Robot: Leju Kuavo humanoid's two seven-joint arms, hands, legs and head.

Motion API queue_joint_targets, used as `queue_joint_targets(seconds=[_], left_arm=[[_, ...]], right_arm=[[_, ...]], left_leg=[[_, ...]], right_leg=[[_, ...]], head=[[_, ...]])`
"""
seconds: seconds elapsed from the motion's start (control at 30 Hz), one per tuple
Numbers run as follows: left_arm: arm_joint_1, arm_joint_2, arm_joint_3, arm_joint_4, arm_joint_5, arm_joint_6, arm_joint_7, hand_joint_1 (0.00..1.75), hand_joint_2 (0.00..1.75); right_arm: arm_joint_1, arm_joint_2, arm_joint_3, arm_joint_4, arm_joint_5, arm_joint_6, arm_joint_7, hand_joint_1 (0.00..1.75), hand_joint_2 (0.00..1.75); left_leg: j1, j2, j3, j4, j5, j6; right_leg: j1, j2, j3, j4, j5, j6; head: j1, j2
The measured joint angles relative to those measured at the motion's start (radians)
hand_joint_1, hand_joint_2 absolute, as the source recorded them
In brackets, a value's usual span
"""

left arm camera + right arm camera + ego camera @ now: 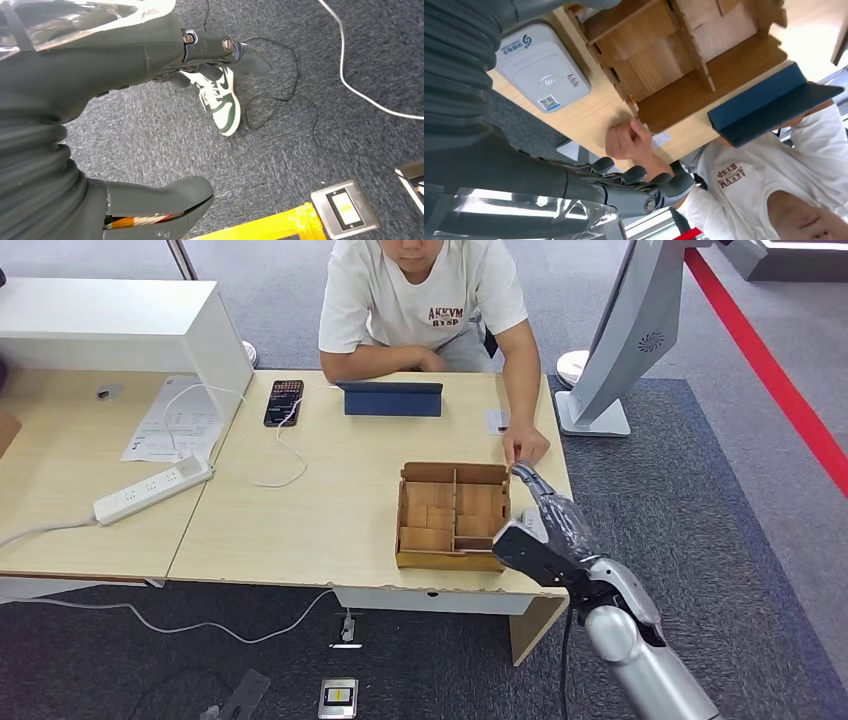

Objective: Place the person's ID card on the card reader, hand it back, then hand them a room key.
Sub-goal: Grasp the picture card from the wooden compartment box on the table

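The right hand (545,530) reaches toward the person's hand (525,447) at 1 o'clock of the wooden box (452,515); its fingers are apart, holding nothing. The card (497,421) lies just behind, at 12 o'clock. The card reader (543,72) waits. I judge step 1: it must first take the card. The left hand (100,65) hangs released.
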Motion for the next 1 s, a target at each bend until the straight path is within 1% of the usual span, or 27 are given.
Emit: queue_joint_targets(seconds=[0.13,0.27,0.37,0.43,0.57,0.73,0.87,1.0], left_arm=[[0.0,0.0,-0.003,0.0,0.009,0.0,-0.002,0.0,1.75],[0.001,-0.001,-0.007,0.0,0.012,0.002,-0.003,0.0,1.75],[0.002,-0.002,-0.01,0.0,0.016,0.009,-0.003,0.0,1.75],[0.003,-0.003,-0.011,0.0,0.019,0.012,-0.003,0.0,1.75],[0.003,-0.005,-0.018,0.0,0.026,0.016,-0.003,0.0,1.75],[0.003,-0.008,-0.028,0.0,0.032,0.019,-0.003,0.0,1.75],[0.003,-0.009,-0.034,0.0,0.04,0.022,-0.003,0.0,1.75],[0.003,-0.01,-0.036,0.0,0.046,0.024,-0.002,0.0,1.75]], right_arm=[[0.015,0.01,0.03,-0.025,0.044,0.006,0.012,0.0,1.75],[0.016,0.02,0.053,-0.041,0.111,-0.019,0.057,0.0,1.75],[0.016,0.026,0.064,-0.04,0.185,-0.101,0.093,0.0,1.75],[0.016,0.028,0.069,-0.032,0.229,-0.163,0.1,0.0,1.75],[0.016,0.029,0.076,-0.01,0.273,-0.223,0.107,0.0,1.75],[0.017,0.028,0.083,0.039,0.344,-0.321,0.119,0.0,1.75],[0.017,0.026,0.089,0.091,0.415,-0.371,0.144,0.0,1.75],[0.018,0.024,0.094,0.136,0.439,-0.39,0.162,0.0,1.75]], left_leg=[[0.0,0.0,0.0,0.0,0.0,0.0],[0.0,0.0,0.0,0.0,0.0,0.0],[0.0,0.0,0.0,0.0,0.0,0.0],[0.0,0.0,0.0,0.0,0.0,0.0],[0.0,0.0,0.0,0.0,0.0,0.0],[0.0,0.0,0.0,0.0,0.0,0.0],[0.0,0.0,0.0,0.0,0.0,0.0],[0.0,0.0,0.0,0.0,0.0,0.0]], right_leg=[[0.0,0.0,0.0,0.0,0.0,0.0],[0.0,0.0,0.0,0.0,0.0,0.0],[0.0,0.0,0.0,0.0,0.0,0.0],[0.0,0.0,0.0,0.0,0.0,0.0],[0.0,0.0,0.0,0.0,0.0,0.0],[0.0,0.0,0.0,0.0,0.0,0.0],[0.0,0.0,0.0,0.0,0.0,0.0],[0.0,0.0,0.0,0.0,0.0,0.0]], head=[[0.0,0.0],[0.0,0.0],[0.0,0.0],[0.0,0.0],[0.0,0.0],[0.0,0.0],[0.0,0.0],[0.0,0.0]])
